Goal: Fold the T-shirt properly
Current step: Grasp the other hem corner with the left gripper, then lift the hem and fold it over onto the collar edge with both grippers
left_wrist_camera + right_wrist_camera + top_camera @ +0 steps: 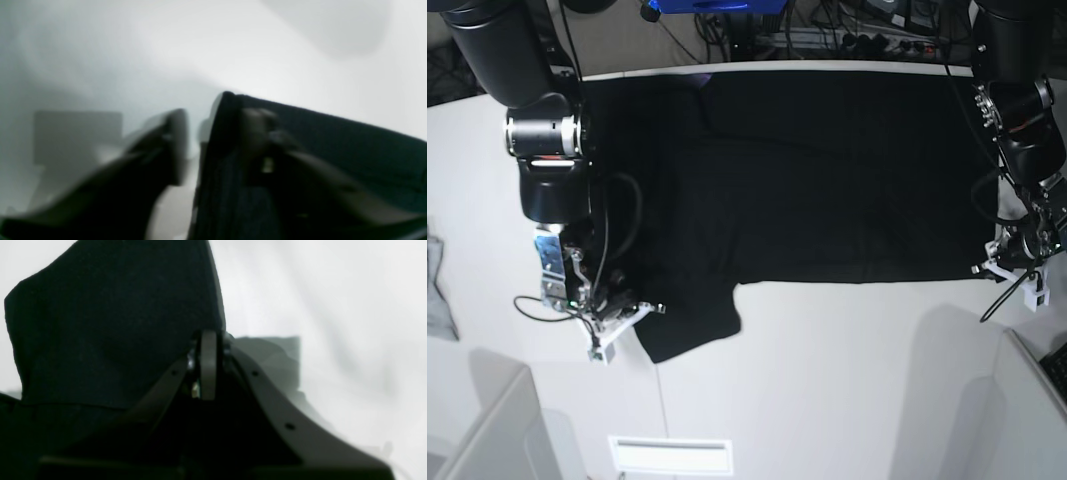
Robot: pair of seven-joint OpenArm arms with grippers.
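The black T-shirt (827, 190) lies spread, plain side up, across the far half of the white table (827, 380). One sleeve (689, 325) juts toward the near edge. My right gripper (622, 315) is at that sleeve's outer side. In the right wrist view the gripper (208, 340) is shut, and a flap of black cloth (110, 323) stands up from its tips. My left gripper (1007, 262) is at the shirt's opposite edge. In the left wrist view this gripper (218, 116) has its jaws apart, with the shirt's edge (333, 146) between them and against one finger (257, 130).
A small grey cloth (437, 290) lies at the table's left edge. Cables and gear (847, 30) crowd the space behind the far edge. A white slotted plate (670, 455) sits at the near edge, with grey panels (482, 430) at the near corners.
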